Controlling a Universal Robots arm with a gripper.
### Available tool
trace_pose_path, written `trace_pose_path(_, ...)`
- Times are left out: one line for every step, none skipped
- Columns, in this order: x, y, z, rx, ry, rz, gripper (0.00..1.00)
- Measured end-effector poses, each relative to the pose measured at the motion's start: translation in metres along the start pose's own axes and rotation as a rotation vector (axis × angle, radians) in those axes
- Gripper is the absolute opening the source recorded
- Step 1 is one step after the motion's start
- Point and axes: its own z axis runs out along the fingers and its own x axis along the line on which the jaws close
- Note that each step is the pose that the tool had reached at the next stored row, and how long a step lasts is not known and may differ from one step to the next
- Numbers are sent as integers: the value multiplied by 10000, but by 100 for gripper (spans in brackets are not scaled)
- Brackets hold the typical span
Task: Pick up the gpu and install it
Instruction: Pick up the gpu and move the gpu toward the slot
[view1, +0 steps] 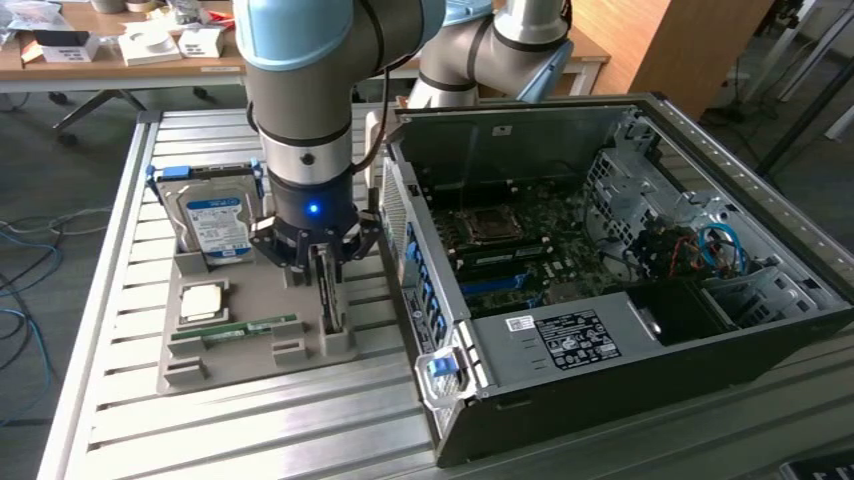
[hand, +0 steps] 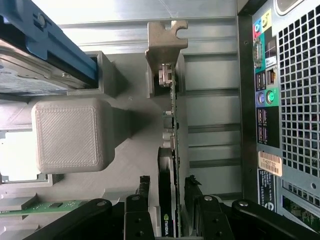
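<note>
Dark on its logo face and thin as a blade from above, the gpu (hand: 167, 210) stands on edge in a slot along the edge of the grey printed holder (view1: 187, 365) that faces the computer case (view1: 574, 340), its metal end bracket (hand: 165, 50) at the end away from the exterior camera. The claw (view1: 322, 263) straddles the card's upper edge, released: one finger (hand: 144, 192) stands off one face and the other off the opposite face, neither clenched on it. The likeliest trouble is an uneven squeeze. If one finger meets the card first, it would probably shove the thin board sideways in its slot, so the card could come up tilted or slip. The pads look set over small parts on the board's edge, which a hard pinch might strain. The bracket sits against the holder's upright post, so a pull that is not straight could snag it and drag the holder across the slatted worktop (view1: 267, 430). The case's rear wall and its port panel (hand: 265, 95) stand just beside the slot, leaving little room for a sideways swing. The hard drive (view1: 218, 222) and the green memory stick (view1: 254, 328) lie further toward the holder's far edge, apart from the fingers. The arm hangs with its wrist pointing straight down over the holder's case-side edge, its upper links rising out of the exterior view.
</note>
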Motion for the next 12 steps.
trace_pose_path(0,0,0,0,0,0,42)
trace_pose_path(0,0,0,0,0,1,42)
trace_pose_path(0,-1,0,0,0,-1,42)
trace_pose_path(0,-1,0,0,0,-1,42)
trace_pose_path(0,-1,0,0,0,-1,42)
trace_pose_path(0,-1,0,0,0,-1,42)
trace_pose_path(1,-1,0,0,0,-2,42)
trace_pose_path(5,-2,0,1,1,0,42)
trace_pose_path(5,-2,0,0,0,-2,42)
trace_pose_path(5,-2,0,0,0,-2,42)
trace_pose_path(5,-1,0,0,0,-1,42)
trace_pose_path(5,-1,0,0,0,-1,42)
